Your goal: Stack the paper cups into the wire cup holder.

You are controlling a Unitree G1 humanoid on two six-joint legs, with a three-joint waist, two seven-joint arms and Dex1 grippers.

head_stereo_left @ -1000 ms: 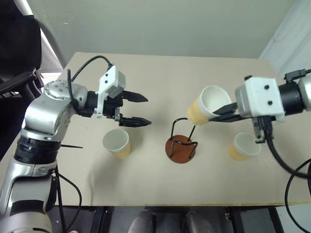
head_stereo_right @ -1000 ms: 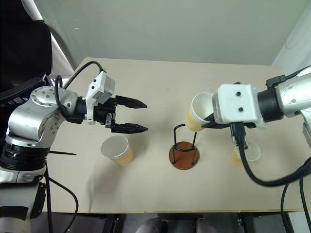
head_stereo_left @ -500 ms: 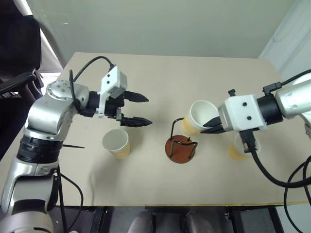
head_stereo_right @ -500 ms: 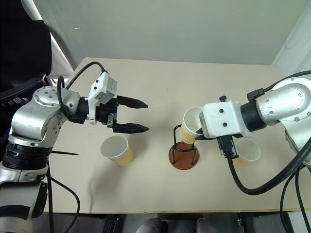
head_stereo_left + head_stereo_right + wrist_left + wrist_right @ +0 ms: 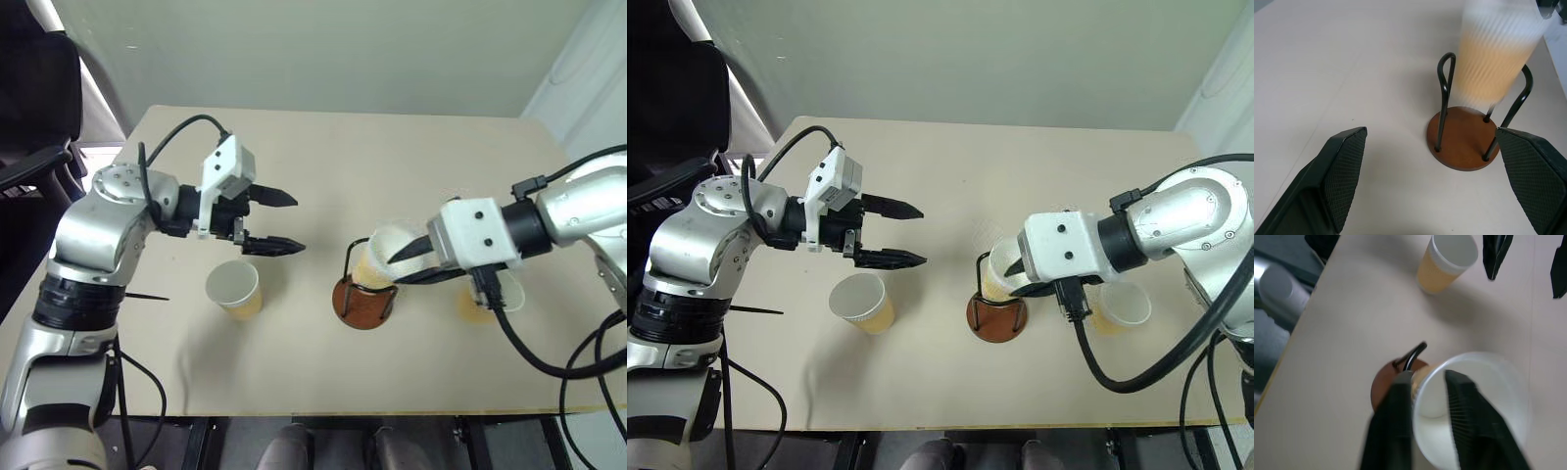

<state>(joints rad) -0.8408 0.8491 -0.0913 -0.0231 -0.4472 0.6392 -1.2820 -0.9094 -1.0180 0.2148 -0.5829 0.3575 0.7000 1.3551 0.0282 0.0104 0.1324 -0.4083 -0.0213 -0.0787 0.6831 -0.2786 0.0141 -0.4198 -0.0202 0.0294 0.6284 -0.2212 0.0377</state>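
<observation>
1. On the surface (image 5: 323, 166), the wire cup holder (image 5: 364, 294) receives its first cup (image 5: 375, 262), blurred between the loops.
2. The right gripper (image 5: 404, 262) has one finger inside the rim and one outside; grip or release unclear.
3. The left gripper (image 5: 282, 222) hangs at nine o'clock, fingers apart, empty.
4. Two cups wait: one (image 5: 236, 288) at nine o'clock, another (image 5: 1120, 308) at three.

We see a beige table (image 5: 323, 157) carrying the wire cup holder (image 5: 363, 299) at centre, one paper cup (image 5: 236, 289) left of it and another (image 5: 1120, 308) right.
</observation>
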